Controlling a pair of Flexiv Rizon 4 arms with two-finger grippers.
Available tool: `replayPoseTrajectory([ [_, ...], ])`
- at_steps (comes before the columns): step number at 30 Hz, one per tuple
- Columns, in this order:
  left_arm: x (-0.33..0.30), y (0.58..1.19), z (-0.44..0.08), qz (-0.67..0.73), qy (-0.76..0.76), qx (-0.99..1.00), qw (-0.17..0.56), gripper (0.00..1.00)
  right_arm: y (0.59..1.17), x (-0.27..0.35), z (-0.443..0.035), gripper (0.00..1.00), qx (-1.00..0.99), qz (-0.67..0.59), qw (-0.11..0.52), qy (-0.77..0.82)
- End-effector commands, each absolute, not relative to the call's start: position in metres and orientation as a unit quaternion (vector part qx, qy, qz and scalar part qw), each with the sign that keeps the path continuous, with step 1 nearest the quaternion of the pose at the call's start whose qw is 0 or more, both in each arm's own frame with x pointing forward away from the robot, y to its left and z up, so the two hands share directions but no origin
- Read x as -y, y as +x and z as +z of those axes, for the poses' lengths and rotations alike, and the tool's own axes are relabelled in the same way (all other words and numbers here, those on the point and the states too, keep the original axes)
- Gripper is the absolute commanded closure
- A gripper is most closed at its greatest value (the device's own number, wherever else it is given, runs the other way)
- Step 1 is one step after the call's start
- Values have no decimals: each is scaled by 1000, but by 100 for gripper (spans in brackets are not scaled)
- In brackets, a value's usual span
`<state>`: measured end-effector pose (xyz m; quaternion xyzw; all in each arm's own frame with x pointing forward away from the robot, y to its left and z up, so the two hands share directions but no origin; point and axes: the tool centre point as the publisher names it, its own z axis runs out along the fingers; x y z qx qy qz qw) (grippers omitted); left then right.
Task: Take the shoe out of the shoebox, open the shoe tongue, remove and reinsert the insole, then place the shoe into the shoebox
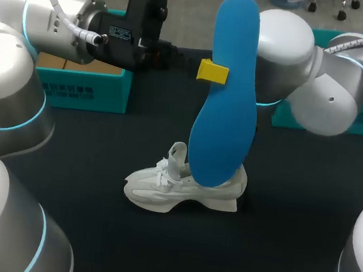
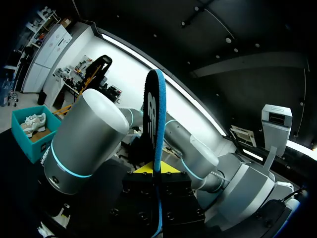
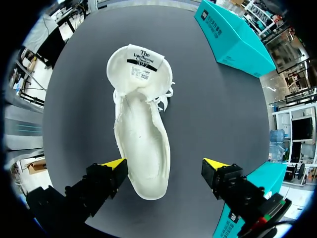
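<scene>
The shoe (image 1: 182, 190) is out of its box and stands on the dark worktop (image 1: 273, 251), near the middle, toe to the left and heel to the right. Its tongue (image 3: 139, 62) is pulled open and folded toward the toe, so that step looks done. The inside of the shoe is bare white cloth, so the insole (image 1: 229, 95) is out too. The left hand (image 1: 213, 72) grips the blue insole by its edge, with one finger on each flat side, and holds it up on end in the air. From above, the low end of the insole shows in front of the heel, but the right wrist view shows nothing blue in the shoe, so it is not back in yet. The right hand (image 3: 166, 166) hangs over the heel with its fingers (image 3: 115, 164) spread wide, one on each side, and it grips nothing. Two teal boxes sit at the far side, the left box (image 1: 82, 88) and the right box (image 1: 340, 121), both well apart from the shoe. I cannot tell which one the shoe belongs in. So I think about half the job is done. What is left is to slide the insole back in, then put the shoe into its box.
</scene>
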<state>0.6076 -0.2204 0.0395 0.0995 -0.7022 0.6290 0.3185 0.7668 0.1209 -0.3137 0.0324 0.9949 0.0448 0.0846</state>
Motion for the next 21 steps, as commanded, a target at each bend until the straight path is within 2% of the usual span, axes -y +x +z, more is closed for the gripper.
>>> replayPoseTrajectory([
  [1, 221, 607, 39, 629, 99, 702, 318, 100, 784, -146, -331, 0, -997, 30, 73, 22],
  [17, 221, 607, 39, 629, 99, 702, 318, 100, 784, -165, -375, 0, -999, 32, 38, -5],
  [18, 221, 607, 39, 629, 99, 702, 318, 100, 784, -166, -377, 4, -999, 25, 36, -6],
  [19, 221, 607, 39, 629, 99, 702, 318, 100, 784, -165, -379, 15, -999, 20, 34, -2],
  [20, 221, 607, 39, 629, 99, 702, 318, 100, 784, -164, -381, 36, -999, 19, 33, 2],
  [21, 221, 607, 39, 629, 99, 702, 318, 100, 784, -163, -382, 53, -999, 22, 32, 6],
])
